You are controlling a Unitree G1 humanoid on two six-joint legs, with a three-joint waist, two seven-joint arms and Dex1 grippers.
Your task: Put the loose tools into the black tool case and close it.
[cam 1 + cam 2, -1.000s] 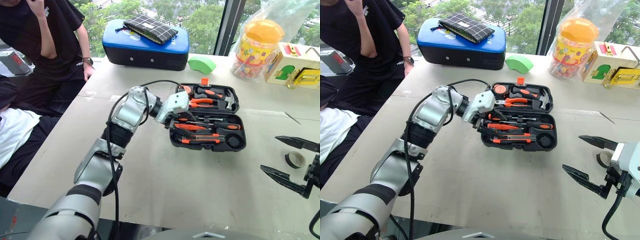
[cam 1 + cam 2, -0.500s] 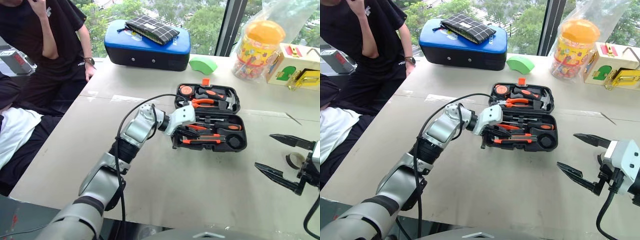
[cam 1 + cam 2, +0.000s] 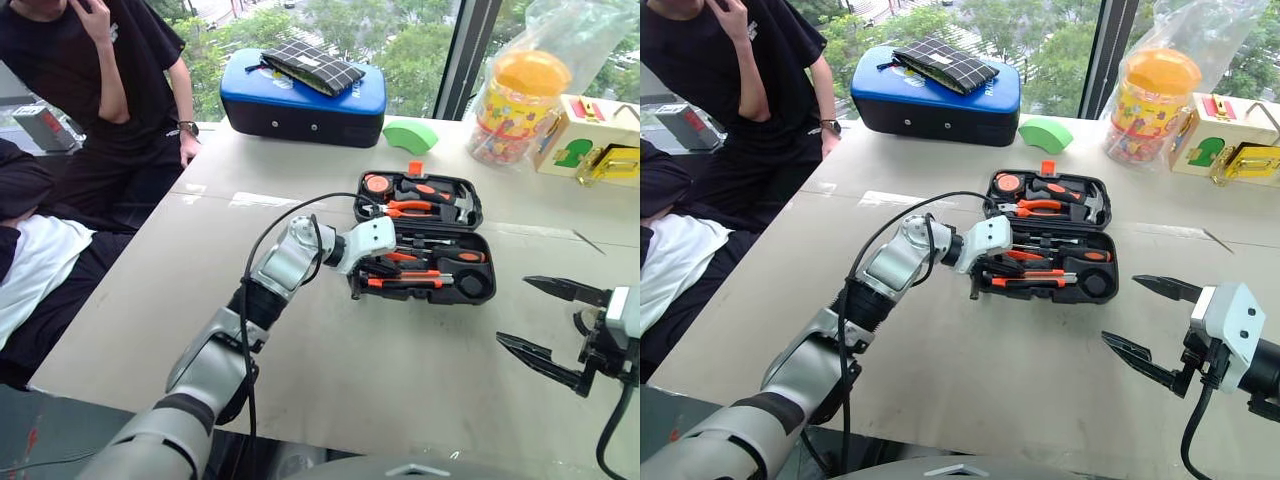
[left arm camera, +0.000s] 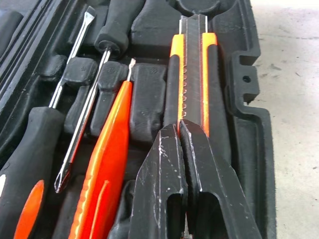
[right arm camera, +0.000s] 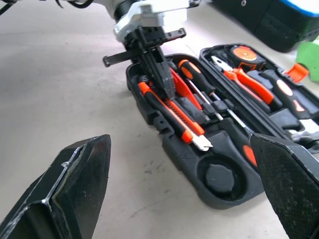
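Left gripper (image 4: 180,130): our fingers are pressed flat together with nothing between them, their tips on the near end of the utility knife (image 4: 192,74). We judge this as a closed-finger push to seat the knife in its slot, not a grasp.
Right gripper (image 3: 1143,320): we hold it spread wide and empty, off to the right above bare table (image 3: 400,370), well apart from the case. It looks parked there so it stays out of the left arm's way.
Tool case (image 3: 480,285): it lies open on the table ahead of us, lid laid flat on the far side with its orange latch (image 3: 411,167) at the far edge.
Utility knife: it lies lengthwise in the slot along the case's near wall, so the left arm reaches it first.
Orange screwdriver (image 4: 105,164): it lies in the tray just beside the knife. We cannot tell whether it is fully pressed home.
Long screwdrivers (image 4: 79,129): both lie side by side in the slots beyond the orange one, one with its black-and-orange handle toward the left wrist camera, the other with its handle away from it.
Lid half: pliers (image 3: 408,207), a hammer (image 3: 452,203) and a round tape measure (image 3: 376,183) sit in their moulded places there.
Task stage: we judge all the loose tools are in the tray and the lid is not yet shut.
Next need: we would lift the left fingers clear before the lid swings over them.
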